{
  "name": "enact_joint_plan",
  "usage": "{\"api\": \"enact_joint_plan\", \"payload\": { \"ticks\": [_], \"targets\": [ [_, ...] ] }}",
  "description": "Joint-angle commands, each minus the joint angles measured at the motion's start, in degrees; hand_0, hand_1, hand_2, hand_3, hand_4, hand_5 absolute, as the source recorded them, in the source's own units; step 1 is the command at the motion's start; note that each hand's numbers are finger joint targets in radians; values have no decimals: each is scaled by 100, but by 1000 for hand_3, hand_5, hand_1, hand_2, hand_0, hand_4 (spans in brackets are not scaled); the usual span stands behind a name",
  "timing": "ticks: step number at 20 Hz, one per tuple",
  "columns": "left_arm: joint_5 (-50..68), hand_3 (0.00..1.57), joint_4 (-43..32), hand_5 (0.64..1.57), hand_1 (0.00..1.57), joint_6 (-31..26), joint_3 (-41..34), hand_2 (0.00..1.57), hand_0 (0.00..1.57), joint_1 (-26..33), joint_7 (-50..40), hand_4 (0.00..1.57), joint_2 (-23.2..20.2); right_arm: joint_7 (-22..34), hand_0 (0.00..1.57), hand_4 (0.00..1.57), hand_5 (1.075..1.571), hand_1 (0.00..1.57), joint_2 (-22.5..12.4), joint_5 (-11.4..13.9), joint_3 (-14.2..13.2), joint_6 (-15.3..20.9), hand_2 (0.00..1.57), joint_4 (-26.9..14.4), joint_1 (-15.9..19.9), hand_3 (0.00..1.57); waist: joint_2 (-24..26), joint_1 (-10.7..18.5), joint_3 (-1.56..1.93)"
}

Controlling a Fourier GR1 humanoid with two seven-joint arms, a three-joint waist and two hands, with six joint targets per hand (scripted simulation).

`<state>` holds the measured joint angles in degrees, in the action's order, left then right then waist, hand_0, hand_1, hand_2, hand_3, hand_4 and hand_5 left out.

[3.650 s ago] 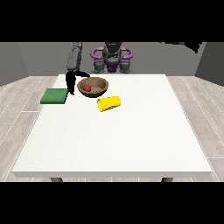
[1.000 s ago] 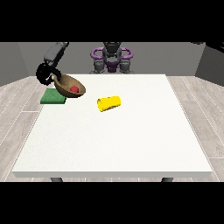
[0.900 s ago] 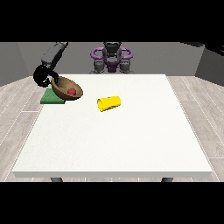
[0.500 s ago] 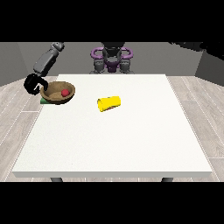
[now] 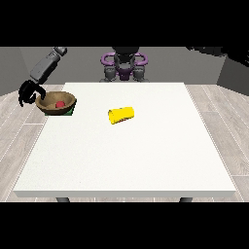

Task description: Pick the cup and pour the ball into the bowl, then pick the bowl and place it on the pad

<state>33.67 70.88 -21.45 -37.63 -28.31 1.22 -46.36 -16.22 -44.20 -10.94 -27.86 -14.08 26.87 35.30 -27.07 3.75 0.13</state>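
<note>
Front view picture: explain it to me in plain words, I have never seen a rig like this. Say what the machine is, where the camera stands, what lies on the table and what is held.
The camera stands across a large white table and faces a humanoid robot at the far edge. One arm reaches out at the view's left. Its black hand grips the rim of a brown wooden bowl with a small red ball inside. The bowl is over a green pad at the table's left edge, mostly hiding it. A yellow cup lies on its side mid-table. The other hand is partly visible at the view's upper right edge.

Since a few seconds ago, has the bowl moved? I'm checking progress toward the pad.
Yes. The bowl has shifted toward the view's left, away from the yellow cup, and now covers most of the green pad.
</note>
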Motion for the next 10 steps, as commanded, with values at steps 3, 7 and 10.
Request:
{"api": "enact_joint_plan", "payload": {
  "ticks": [3,7,10],
  "targets": [
    [277,0,204,1557,0,2,-1,0,0,189,-345,691,37,-432,1571,985,1566,1571,400,355,319,206,1571,-269,-235,629,360,42,-5],
    [181,0,95,1554,0,84,167,0,0,266,-471,669,79,-18,1571,987,1565,1571,436,409,484,-40,1571,-379,-132,887,669,-29,-8],
    [17,0,-163,1554,0,152,314,0,0,115,-331,670,93,355,1571,957,1566,1571,624,469,600,253,1571,-295,68,1209,840,-99,-13]
  ]
}}
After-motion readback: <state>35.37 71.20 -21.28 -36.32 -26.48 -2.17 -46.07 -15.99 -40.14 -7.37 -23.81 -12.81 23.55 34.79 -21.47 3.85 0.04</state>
